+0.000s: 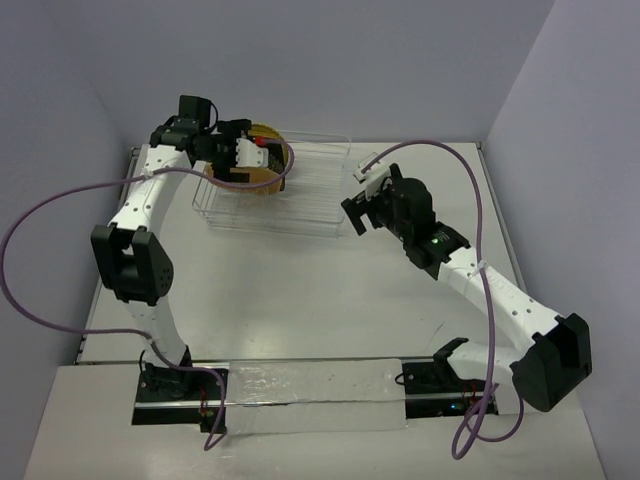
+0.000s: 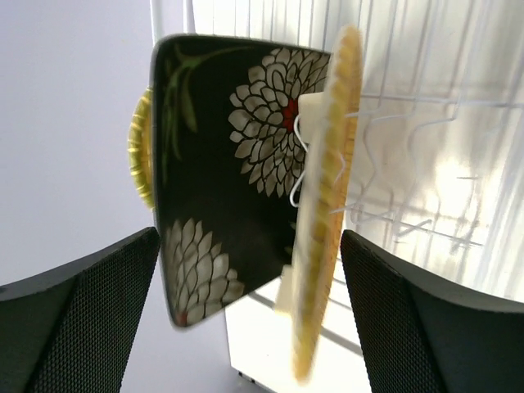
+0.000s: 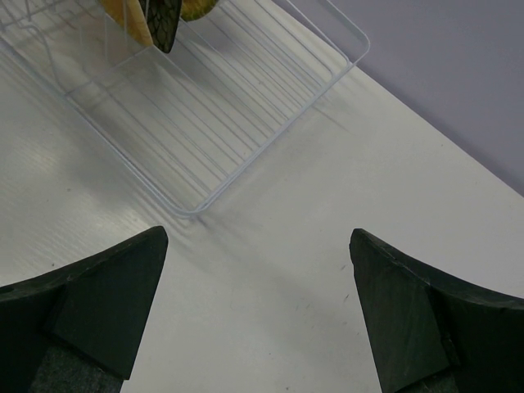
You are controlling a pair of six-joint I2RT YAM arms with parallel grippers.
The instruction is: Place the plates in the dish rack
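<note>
Three plates stand on edge in the dish rack [image 2: 426,115]. In the left wrist view the tan bamboo plate [image 2: 327,205] is edge-on, the black flowered plate [image 2: 213,164] is beside it, and the yellow plate [image 2: 141,160] peeks out behind. My left gripper [image 2: 250,311] is open, its fingers well apart on either side of the tan and black plates, touching neither. From above, that gripper [image 1: 245,155] hangs over the plates [image 1: 268,178] at the left end of the rack [image 1: 320,200]. My right gripper [image 1: 358,212] is open over bare table by the rack's right end.
The right part of the rack [image 3: 270,106] holds nothing, and the plates [image 3: 160,20] show at its far end. The white table [image 1: 300,300] is walled on three sides. Purple cables [image 1: 60,200] loop off both arms. A clear strip [image 1: 310,398] lies at the near edge.
</note>
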